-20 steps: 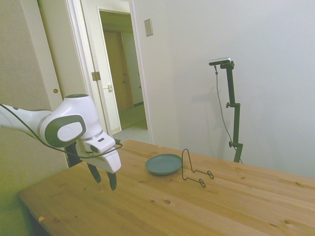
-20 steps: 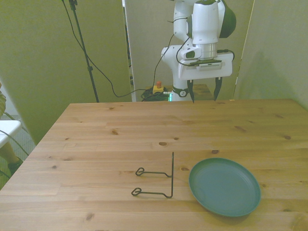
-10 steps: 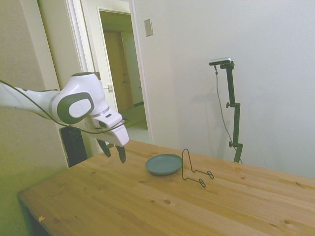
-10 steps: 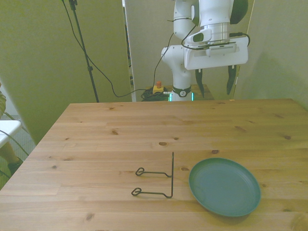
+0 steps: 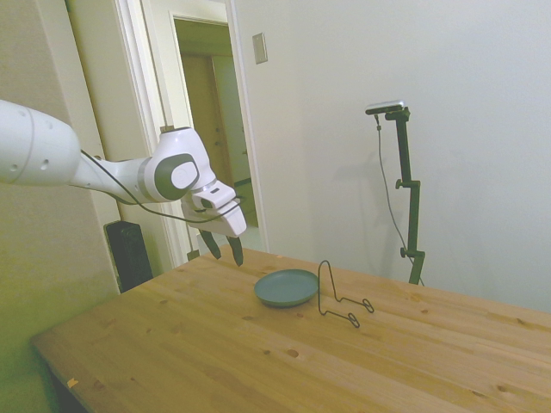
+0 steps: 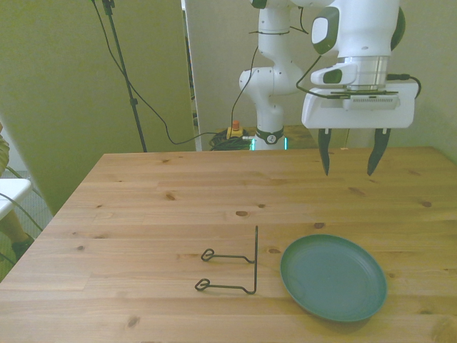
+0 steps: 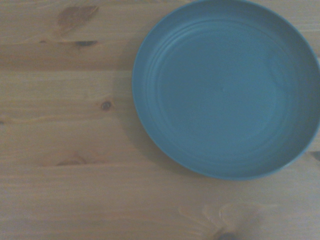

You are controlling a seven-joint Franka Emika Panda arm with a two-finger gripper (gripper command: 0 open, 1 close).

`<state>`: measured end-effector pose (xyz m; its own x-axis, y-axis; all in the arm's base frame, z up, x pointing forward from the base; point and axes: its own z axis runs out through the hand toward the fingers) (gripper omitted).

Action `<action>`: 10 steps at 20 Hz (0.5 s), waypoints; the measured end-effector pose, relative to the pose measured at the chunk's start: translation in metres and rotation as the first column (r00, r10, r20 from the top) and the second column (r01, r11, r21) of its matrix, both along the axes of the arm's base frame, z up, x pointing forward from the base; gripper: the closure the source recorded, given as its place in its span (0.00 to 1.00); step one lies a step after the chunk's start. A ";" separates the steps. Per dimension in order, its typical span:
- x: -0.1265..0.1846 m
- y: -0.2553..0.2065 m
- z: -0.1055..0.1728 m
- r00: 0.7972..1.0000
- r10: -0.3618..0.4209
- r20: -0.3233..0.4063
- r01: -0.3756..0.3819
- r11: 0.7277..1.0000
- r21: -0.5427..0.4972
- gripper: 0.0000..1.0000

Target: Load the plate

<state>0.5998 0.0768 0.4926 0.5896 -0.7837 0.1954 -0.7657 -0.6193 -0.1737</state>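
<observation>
The teal plate [image 6: 333,276] lies flat and empty on the wooden table near the front edge, toward the front view's right; it also shows in the side view [image 5: 286,286] and fills much of the wrist view [image 7: 227,87]. A thin black wire stand [image 6: 232,266] stands just beside it [image 5: 339,295]. My gripper [image 6: 349,151] hangs open above the table, well behind the plate and high over the wood, fingers pointing down with nothing between them. From the side the gripper [image 5: 222,249] sits short of the plate.
Bare wooden tabletop [image 6: 164,214] spreads across the front view's left and middle. A doorway [image 5: 211,138] and a dark speaker-like box [image 5: 129,254] stand behind the table in the side view.
The arm has swung toward the plate's side of the table, carrying the gripper toward the front view's right and closer to the plate. The fingers stay open. The plate and stand have not moved.
</observation>
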 end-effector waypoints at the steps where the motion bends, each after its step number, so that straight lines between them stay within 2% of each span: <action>1: 0.007 0.002 -0.004 1.000 -0.011 0.000 0.011 1.000 -0.008 0.00; 10: 0.055 -0.007 -0.045 0.996 -0.093 -0.020 0.091 0.994 -0.056 0.00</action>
